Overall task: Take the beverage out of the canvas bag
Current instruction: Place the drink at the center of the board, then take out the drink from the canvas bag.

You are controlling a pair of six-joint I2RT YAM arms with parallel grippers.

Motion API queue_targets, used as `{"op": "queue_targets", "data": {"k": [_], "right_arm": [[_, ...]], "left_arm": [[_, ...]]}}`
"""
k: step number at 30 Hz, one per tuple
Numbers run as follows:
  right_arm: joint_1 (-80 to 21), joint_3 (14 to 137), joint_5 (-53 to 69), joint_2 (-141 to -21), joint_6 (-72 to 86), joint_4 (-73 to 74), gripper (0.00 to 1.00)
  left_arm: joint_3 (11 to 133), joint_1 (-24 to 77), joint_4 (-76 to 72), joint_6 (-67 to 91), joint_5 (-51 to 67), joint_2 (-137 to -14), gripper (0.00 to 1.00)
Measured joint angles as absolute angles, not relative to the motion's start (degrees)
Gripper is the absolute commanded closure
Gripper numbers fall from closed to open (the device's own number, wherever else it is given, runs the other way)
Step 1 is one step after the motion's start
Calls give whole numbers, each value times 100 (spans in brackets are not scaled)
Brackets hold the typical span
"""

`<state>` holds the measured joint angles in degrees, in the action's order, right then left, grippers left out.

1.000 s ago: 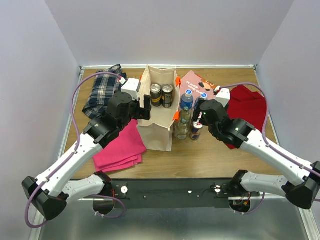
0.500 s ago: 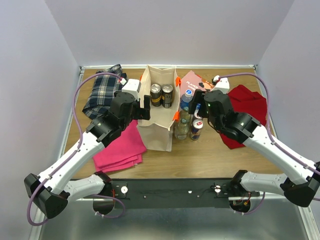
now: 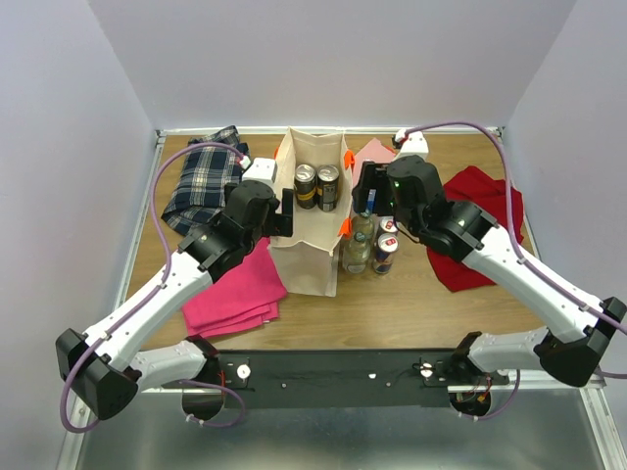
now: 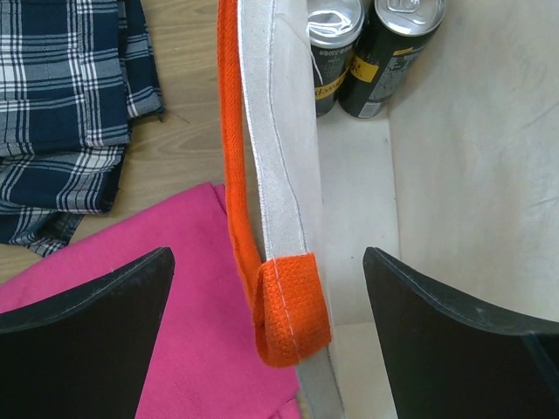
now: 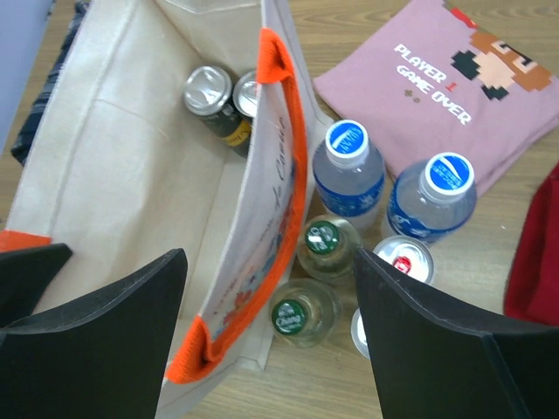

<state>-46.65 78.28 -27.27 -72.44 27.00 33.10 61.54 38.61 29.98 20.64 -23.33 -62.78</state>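
Observation:
The beige canvas bag [image 3: 312, 257] with orange handles stands open at mid-table. Two black beverage cans [image 3: 306, 185] [image 3: 328, 184] stand upright at its far end, also seen in the left wrist view as cans [image 4: 336, 44] and in the right wrist view as cans [image 5: 210, 92]. My left gripper [image 3: 286, 211] is open, its jaws straddling the bag's left wall and orange handle [image 4: 284, 305] without touching. My right gripper [image 3: 365, 192] hovers open above the bag's right wall [image 5: 275, 188], holding nothing.
Outside the bag's right side stand two blue-capped water bottles [image 5: 349, 166], two green-capped bottles [image 5: 325, 244] and two small cans [image 5: 403, 260]. A pink printed shirt [image 5: 428, 70] and a red cloth [image 3: 485, 211] lie right; a folded pink cloth [image 3: 235, 289] and a plaid cloth [image 3: 204, 181] lie left.
My right gripper has risen from beside the bottles and moved back and left, over the bag's right rim. The left gripper has stayed at the left wall.

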Motion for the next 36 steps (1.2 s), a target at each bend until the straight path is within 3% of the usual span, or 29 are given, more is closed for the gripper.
{"op": "queue_targets", "data": {"k": [13,18,24,30,33,36], "right_arm": [[-4663,8818,-2130,-7953,2180,3310,20],[-4663,9150,-1855,-8267,2034,3306,20],[-4663,9439,-1505,-8597,1940,3299,22],[-4663,9675,-1197,-8991,1916,3288,24],[-4663,9758,-1070,-9168,1909,3306,25],[-4663,9769,-974,-9262,1907,3308,25]], "left_arm": [[6158,3857,2993,2038,-2121,-6359,25],[6158,3857,2941,2010,-1949,-6359,27],[6158,3857,2919,1975,-1831,-6359,37],[6158,3857,2877,1953,-1723,-6359,39],[6158,3857,2867,1951,-1706,-6359,51],[6145,3852,2840,1911,-1699,-6348,53]]}}
